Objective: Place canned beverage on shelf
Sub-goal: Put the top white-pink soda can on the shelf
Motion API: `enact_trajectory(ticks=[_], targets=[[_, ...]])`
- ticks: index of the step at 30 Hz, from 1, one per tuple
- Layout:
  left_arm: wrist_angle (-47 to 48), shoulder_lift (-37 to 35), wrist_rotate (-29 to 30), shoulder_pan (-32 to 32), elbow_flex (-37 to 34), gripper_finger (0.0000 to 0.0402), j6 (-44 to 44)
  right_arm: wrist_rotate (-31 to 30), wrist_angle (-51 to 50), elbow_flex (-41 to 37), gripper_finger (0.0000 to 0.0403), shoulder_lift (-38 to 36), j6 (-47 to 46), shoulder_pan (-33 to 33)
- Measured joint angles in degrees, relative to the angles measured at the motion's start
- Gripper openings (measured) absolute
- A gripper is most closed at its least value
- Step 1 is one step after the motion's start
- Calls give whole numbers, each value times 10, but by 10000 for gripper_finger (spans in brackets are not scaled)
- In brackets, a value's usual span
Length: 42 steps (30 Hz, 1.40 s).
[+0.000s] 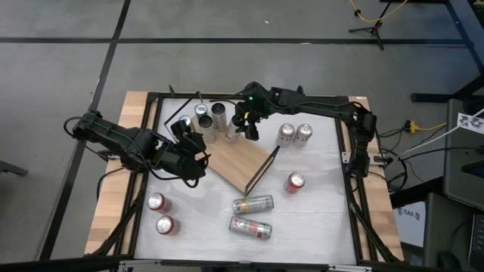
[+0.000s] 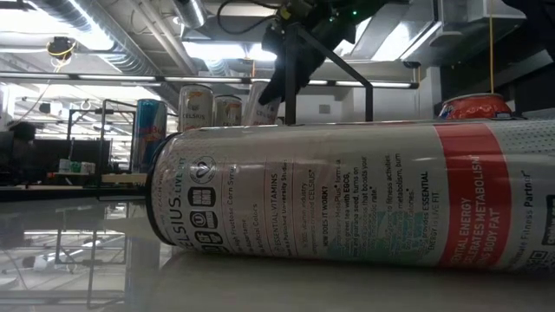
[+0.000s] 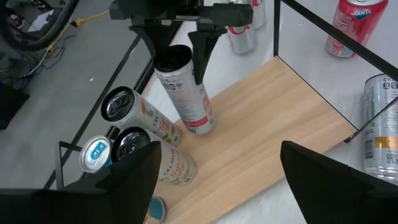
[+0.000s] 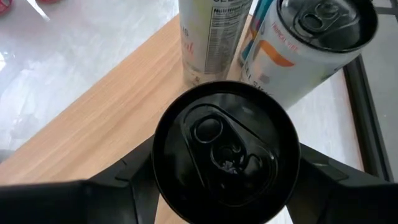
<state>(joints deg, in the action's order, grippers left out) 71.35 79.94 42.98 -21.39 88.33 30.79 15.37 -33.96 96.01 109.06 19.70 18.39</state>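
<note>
My right gripper (image 3: pixel 180 46) clamps a tall can (image 3: pixel 184 90), its base touching the shelf (image 1: pixel 240 162) near the far edge beside the cans (image 1: pixel 210 115) already standing. Next I'd level it, then release. Left gripper (image 1: pixel 189 143) waits nearby, fingers apart.

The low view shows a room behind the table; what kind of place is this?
Probably a robotics lab or workshop, not a shop. The low view shows exposed ceiling ducts and strip lights; the high view shows a bare grey floor, loose cables, and a black-framed table.
</note>
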Motion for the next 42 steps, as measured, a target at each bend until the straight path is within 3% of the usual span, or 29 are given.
enact_trajectory(ticks=[32, 42], targets=[[0, 0, 0, 0, 0, 322, 0, -3, 3, 0, 250, 10, -2, 0], [0, 0, 0, 0, 0, 322, 0, -3, 0, 0, 304, 10, -4, 0]])
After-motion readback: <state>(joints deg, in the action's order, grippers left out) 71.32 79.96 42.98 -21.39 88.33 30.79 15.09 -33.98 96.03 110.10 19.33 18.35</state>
